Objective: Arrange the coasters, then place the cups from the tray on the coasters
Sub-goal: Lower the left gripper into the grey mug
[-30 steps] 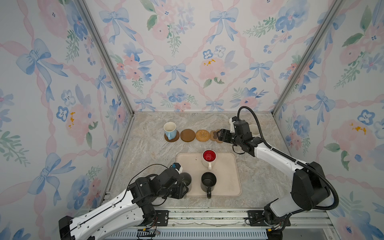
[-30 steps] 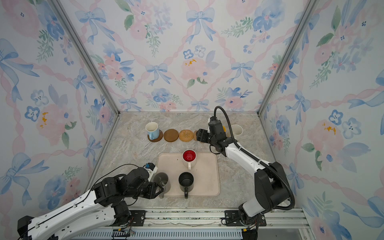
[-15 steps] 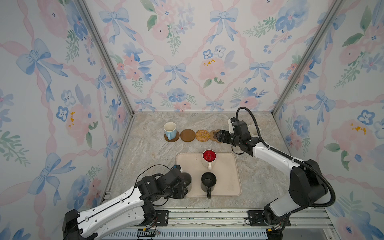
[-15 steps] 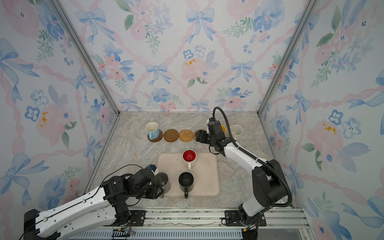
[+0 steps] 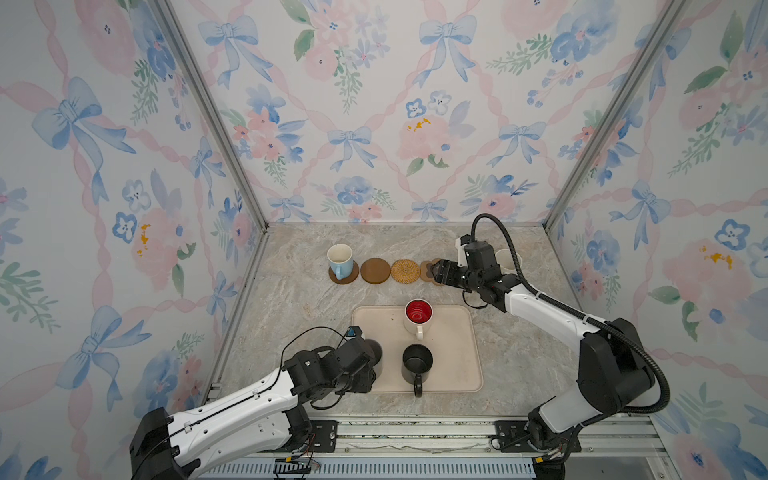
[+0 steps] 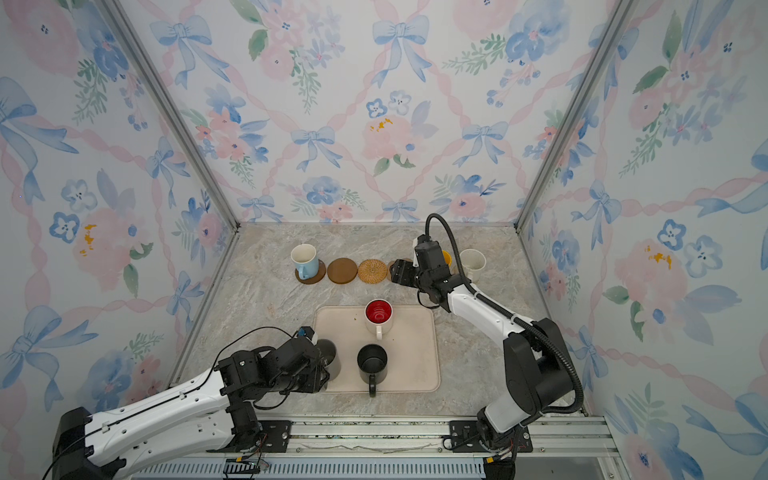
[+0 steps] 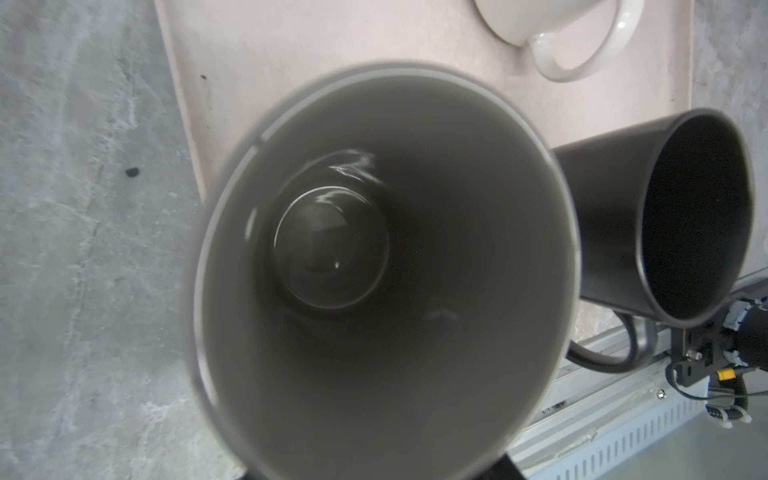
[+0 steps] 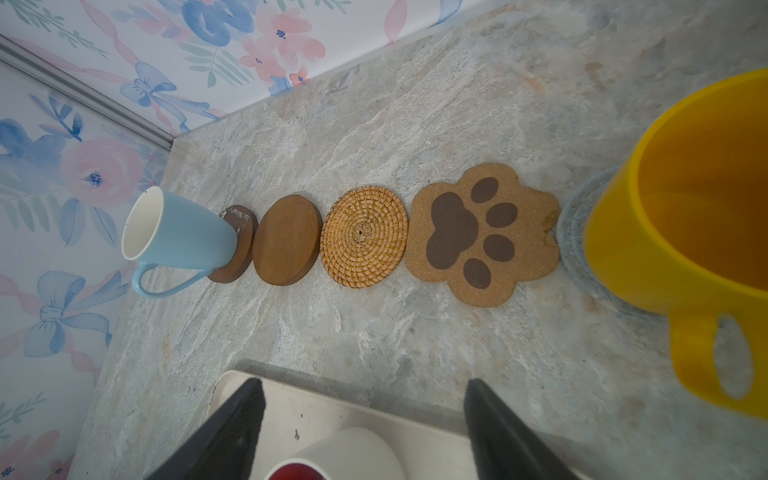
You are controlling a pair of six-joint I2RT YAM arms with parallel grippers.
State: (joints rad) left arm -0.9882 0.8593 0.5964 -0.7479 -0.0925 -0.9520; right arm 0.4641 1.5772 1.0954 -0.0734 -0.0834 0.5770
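The left claw [image 5: 365, 365] is at the near-left corner of the tray [image 5: 457, 357], against the grey mug [image 7: 374, 270]; I cannot tell whether it grips. On the tray stand the black mug [image 5: 417, 363] and the red-lined mug [image 5: 418, 316]. On the table [image 5: 291, 291] beyond the tray's far edge runs 1 row: the light blue mug [image 5: 340, 259] on a brown disc [image 5: 349, 277], a bare disc [image 5: 375, 271], the rattan round [image 5: 405, 271] and the paw coaster [image 8: 482, 235]. The right claw [image 8: 365, 386] is above the paw coaster, spread wide and empty. Then comes the yellow mug [image 8: 685, 208].

In a far row, a blue mug [image 5: 340, 259] is stood on the leftmost coaster [image 5: 348, 278]; a paw coaster [image 5: 426, 270] is overhung by the right claw [image 5: 437, 273]. At the left edge of the tray [image 5: 457, 353], a grey mug [image 5: 375, 351] is partly hidden by the left claw [image 5: 362, 368].
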